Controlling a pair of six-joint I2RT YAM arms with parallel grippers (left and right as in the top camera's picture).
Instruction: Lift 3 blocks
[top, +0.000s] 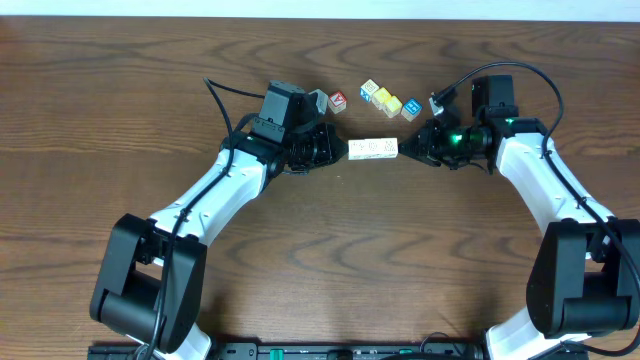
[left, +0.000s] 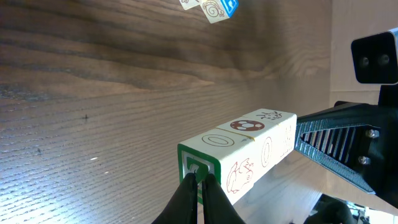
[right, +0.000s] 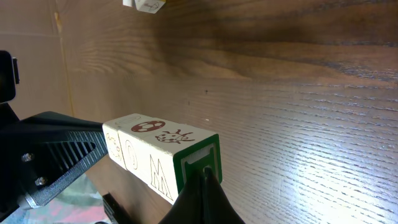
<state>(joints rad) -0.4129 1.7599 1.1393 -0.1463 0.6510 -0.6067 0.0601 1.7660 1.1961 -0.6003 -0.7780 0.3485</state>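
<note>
Both arms bend inward toward the row of blocks (top: 373, 149) -- one at each end of it; the left gripper (top: 340, 150) sits at its left end, fingers pinched together, tips pressed on the end face; the right gripper (top: 407, 148) mirrors it at the right end, fingers likewise closed to a single point against that face; both wrists lie in line with the row, forearms angling away from it.

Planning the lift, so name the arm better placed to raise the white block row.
Neither alone. Left fingers, shut, press one end of the block row; right fingers, shut, press the other. Both must rise together, I judge.
</note>
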